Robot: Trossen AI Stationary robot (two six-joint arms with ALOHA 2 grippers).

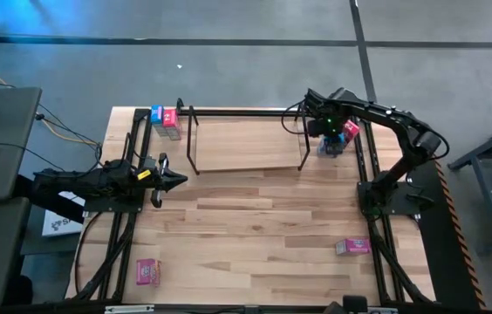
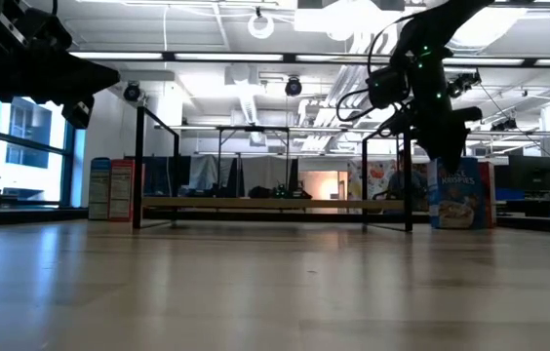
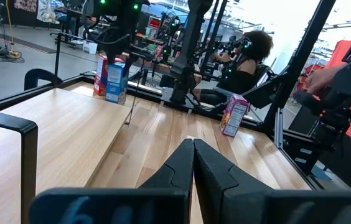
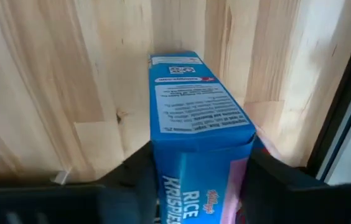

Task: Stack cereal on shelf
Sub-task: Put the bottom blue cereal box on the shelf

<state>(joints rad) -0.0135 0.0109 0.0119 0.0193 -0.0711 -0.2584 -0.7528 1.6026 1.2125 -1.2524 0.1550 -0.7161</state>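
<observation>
The shelf, a black wire frame with a light board, stands at the table's far middle. Just right of it a blue cereal box stands upright on the table with a pink one against it. My right gripper is open right above the blue box, one fingertip on each side of its top end. Whether they touch it, I cannot tell. My left gripper is shut and hovers at the left, near the shelf's left end.
A blue and a pink box stand at the shelf's far left corner. One pink box stands near the right rail, another lies at the near left. Black rails edge the table. A person sits beyond the right side.
</observation>
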